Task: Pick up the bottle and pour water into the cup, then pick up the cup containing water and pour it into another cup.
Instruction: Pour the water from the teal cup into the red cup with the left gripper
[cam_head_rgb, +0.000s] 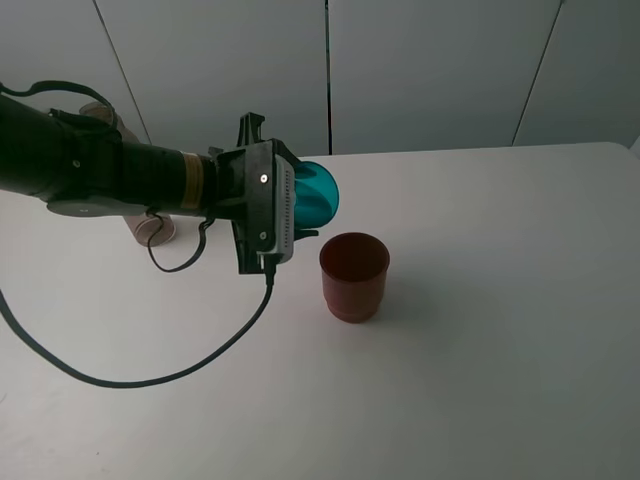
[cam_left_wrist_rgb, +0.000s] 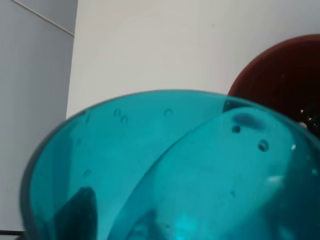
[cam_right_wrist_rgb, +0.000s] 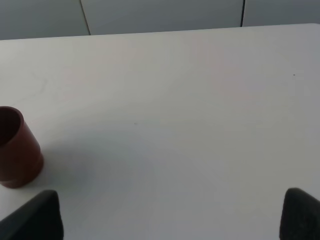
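The teal cup (cam_head_rgb: 320, 195) is off the table and tipped over on its side, with my left gripper (cam_head_rgb: 287, 207) shut on it. It hangs just up and left of the dark red cup (cam_head_rgb: 354, 277), which stands upright on the table. In the left wrist view the teal cup (cam_left_wrist_rgb: 170, 170) fills the frame, with the red cup's rim (cam_left_wrist_rgb: 285, 80) beyond it. The bottle (cam_head_rgb: 150, 228) stands behind my left arm, mostly hidden. My right gripper (cam_right_wrist_rgb: 170, 220) is open, its dark fingertips (cam_right_wrist_rgb: 30, 220) at the frame's corners, and the red cup (cam_right_wrist_rgb: 15, 150) is far off to one side.
The white table (cam_head_rgb: 500, 350) runs to a grey panelled wall at the back. A black cable (cam_head_rgb: 150, 375) droops from the left arm onto the table in front of it.
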